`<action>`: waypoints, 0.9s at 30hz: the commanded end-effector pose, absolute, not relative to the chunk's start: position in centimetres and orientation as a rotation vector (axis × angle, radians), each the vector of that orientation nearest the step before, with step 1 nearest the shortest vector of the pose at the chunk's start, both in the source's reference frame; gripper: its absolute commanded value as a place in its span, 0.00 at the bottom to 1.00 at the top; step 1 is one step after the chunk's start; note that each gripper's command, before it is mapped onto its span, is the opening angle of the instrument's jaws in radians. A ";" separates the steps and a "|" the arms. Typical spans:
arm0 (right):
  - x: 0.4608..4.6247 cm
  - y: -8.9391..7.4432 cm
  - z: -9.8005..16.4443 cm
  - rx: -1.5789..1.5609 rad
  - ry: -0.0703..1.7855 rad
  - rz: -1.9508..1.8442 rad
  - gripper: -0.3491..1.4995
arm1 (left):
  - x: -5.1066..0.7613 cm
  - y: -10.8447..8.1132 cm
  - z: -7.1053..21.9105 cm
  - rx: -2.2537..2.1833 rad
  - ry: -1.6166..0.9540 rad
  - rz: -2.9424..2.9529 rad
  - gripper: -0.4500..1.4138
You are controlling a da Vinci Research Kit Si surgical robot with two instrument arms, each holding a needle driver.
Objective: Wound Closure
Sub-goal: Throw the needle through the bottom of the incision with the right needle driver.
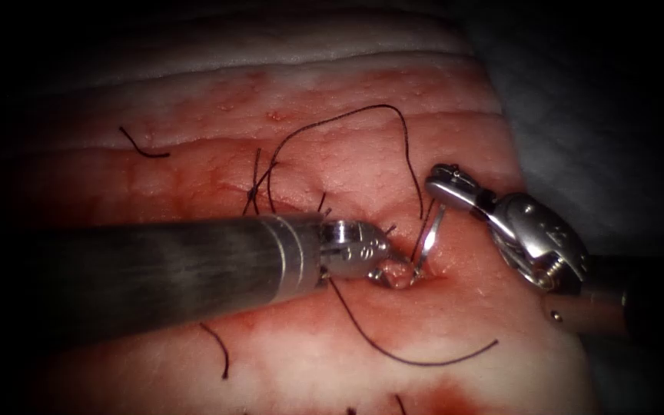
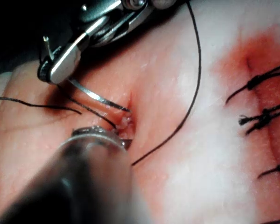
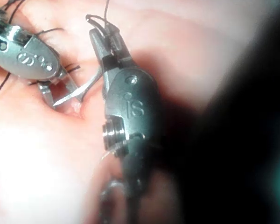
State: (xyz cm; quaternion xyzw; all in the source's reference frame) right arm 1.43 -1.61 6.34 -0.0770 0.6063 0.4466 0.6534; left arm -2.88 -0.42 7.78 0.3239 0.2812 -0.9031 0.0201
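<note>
Needle: tip in tissue mid-frame, your right tool clenched on its tail, left tool open at the cut edge; twisting risks tearing.

Only legible marking is a stamped "IS"-like logo on the right tool body and the same stamp, sideways, on the left tool; nothing else readable.
</note>
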 end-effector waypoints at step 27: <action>1.73 -2.0 6.7 -0.160 1.256 0.739 0.00 | -2.88 -0.2 7.5 1.150 0.745 -2.876 0.30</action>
